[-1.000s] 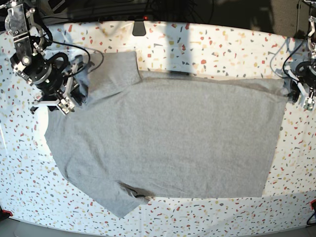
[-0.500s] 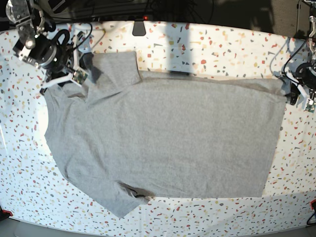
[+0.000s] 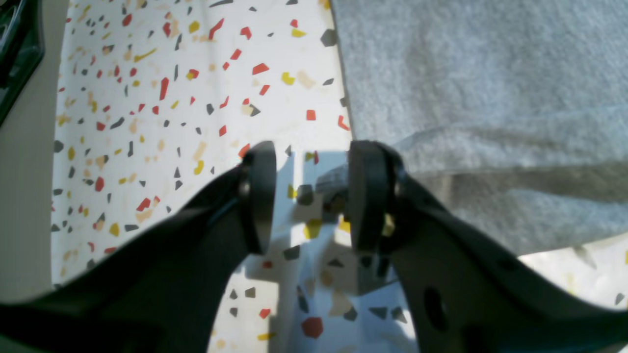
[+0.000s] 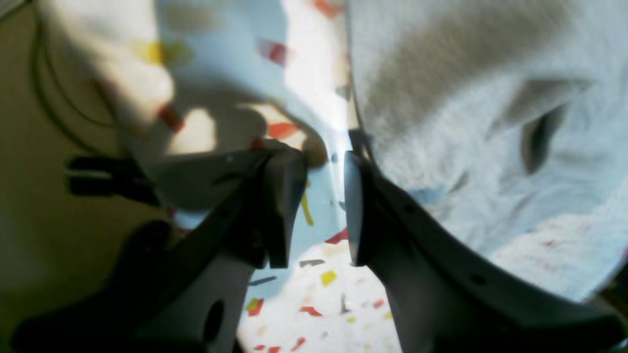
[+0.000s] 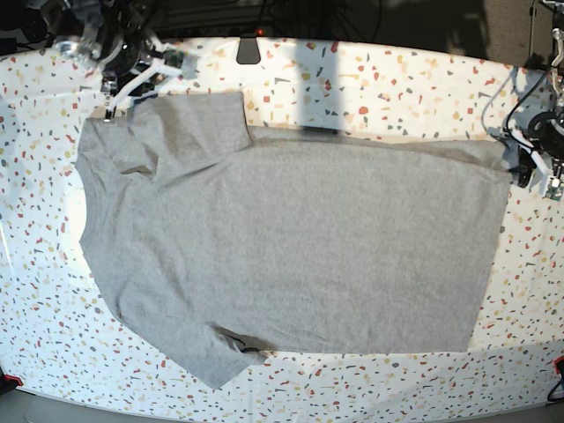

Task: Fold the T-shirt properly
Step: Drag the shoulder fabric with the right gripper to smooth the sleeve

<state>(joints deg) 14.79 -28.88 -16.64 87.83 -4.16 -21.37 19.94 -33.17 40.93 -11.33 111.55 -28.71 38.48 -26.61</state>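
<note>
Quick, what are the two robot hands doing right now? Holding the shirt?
Left gripper: open, holding nothing, right beside the T-shirt edge.
Right gripper: open, narrow gap, holding nothing.

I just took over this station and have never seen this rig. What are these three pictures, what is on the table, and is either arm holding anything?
One picture looks down on the whole table; the other two come from cameras mounted on each arm's wrist, looking out past its own black jaws.

On the speckled table lies a grey T-shirt, spread flat, plain side up, with the sleeves toward the overhead picture's left.

The right gripper is at the overhead view's top left, by the shirt's upper sleeve. Its wrist picture shows the jaws apart with only table between them, cloth just beside.

The left gripper is at the right edge, at the hem's corner. In its wrist picture the jaws are open, and nothing is held; a bit of hem lies by one jaw.
</note>
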